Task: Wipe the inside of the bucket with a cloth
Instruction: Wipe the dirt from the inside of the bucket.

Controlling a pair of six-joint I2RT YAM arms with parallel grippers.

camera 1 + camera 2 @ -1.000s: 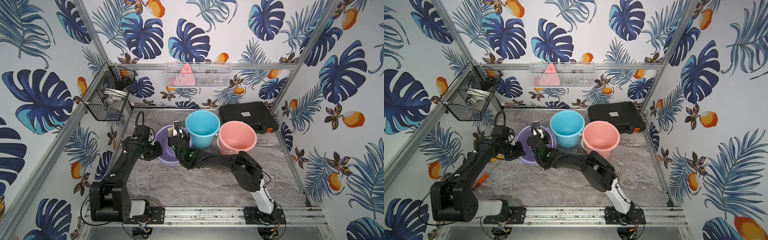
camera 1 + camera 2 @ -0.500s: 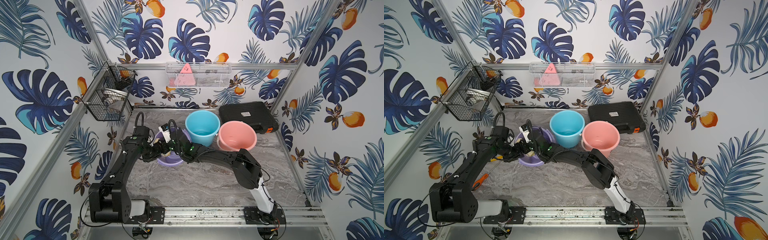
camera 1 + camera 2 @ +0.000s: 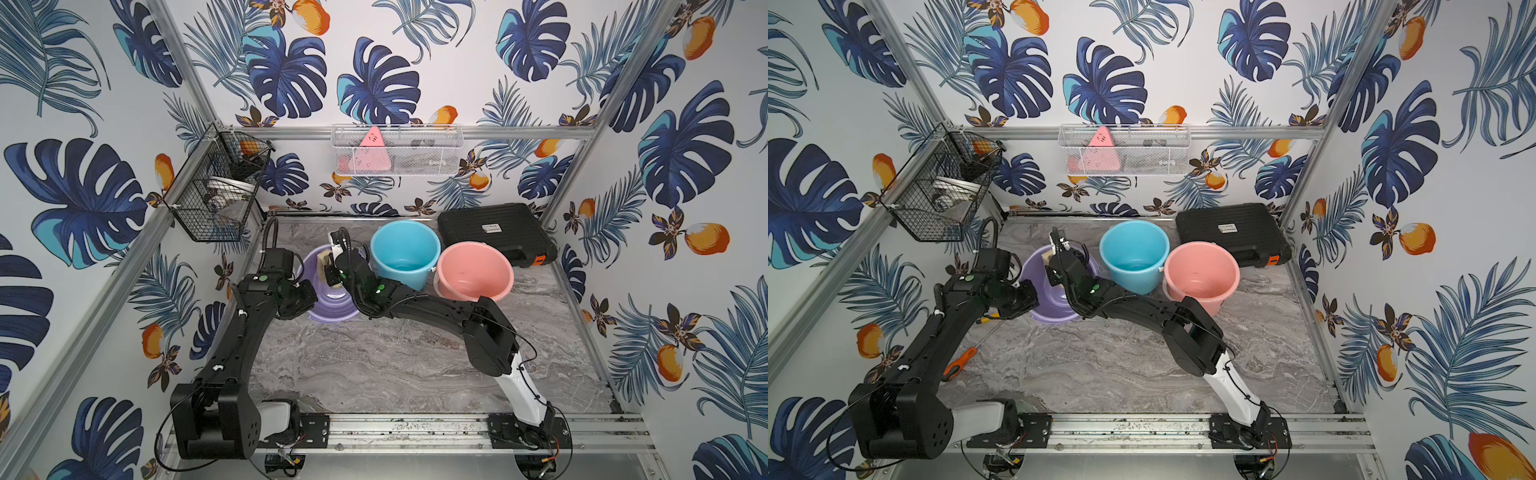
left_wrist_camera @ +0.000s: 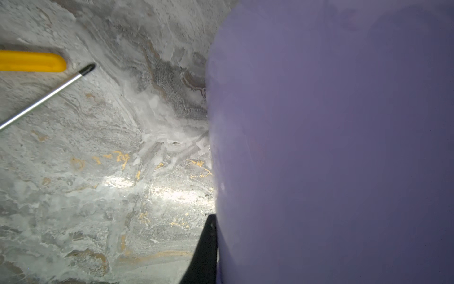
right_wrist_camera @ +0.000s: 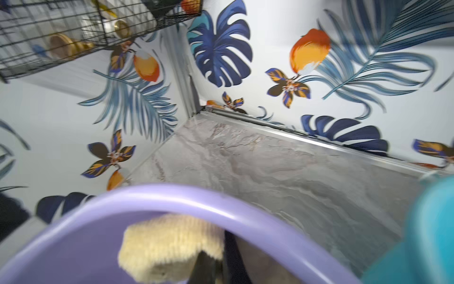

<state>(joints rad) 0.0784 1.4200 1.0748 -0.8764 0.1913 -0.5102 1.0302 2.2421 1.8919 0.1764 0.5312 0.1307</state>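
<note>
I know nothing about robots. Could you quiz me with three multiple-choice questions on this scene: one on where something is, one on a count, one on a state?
1. Where is the cloth?
A in the purple bucket
B on the table
C in the wall basket

2. How many buckets are there?
A two
B three
C four

3. The right gripper is:
A open and empty
B shut on the cloth
C shut on a bucket rim

Key:
1 A: the right wrist view shows it inside the purple rim.
2 B: purple bucket, blue bucket, pink bucket.
3 B: it pinches the cloth.
</note>
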